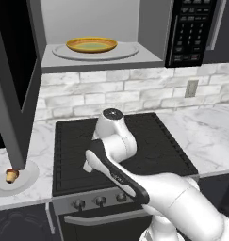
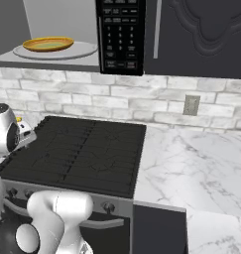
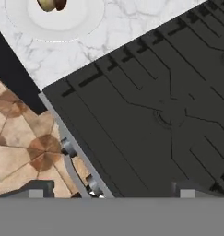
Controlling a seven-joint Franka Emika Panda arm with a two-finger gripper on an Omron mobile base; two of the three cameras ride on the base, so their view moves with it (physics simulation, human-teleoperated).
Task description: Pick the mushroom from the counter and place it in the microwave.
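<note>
Mushroom [image 1: 11, 175] sits on a small white plate [image 1: 28, 177] at the left end of the counter [image 1: 40, 155], near its front edge, just left of the stove [image 1: 134, 141]. The open microwave door [image 1: 14, 80] hangs above it; the door's lower corner reaches down just behind the plate.

The gripper [image 3: 109, 191] hangs over the stove's front left part, well apart from the mushroom. Finger tips [image 3: 37, 192] stand wide apart at the bottom of the hand view, nothing between them. In that view the mushroom [image 3: 51, 3] lies at the top edge, cut off, with the plate [image 3: 62, 23] and a strip of marble [image 3: 99, 41] between it and the stove's [image 3: 155, 115] corner.

Left base view: the arm [image 1: 116, 155] bends low over the burners; the hand itself is hidden behind the wrist. The microwave [image 1: 102, 56] is open, a yellow-orange plate [image 1: 91, 44] resting on its round turntable [image 1: 125, 52].

Right base view: the button panel [image 2: 121, 34], the yellow plate [image 2: 47, 43] on the turntable [image 2: 82, 49], a wall outlet [image 2: 191, 104], and the long right stretch of counter [image 2: 191, 163]. The hand view adds the tiled floor [image 3: 16, 138] and the stove knobs [image 3: 67, 147].

Mushroom: tiny, tan-brown cap, pale stem, lying on its side; much smaller than its plate.
</note>
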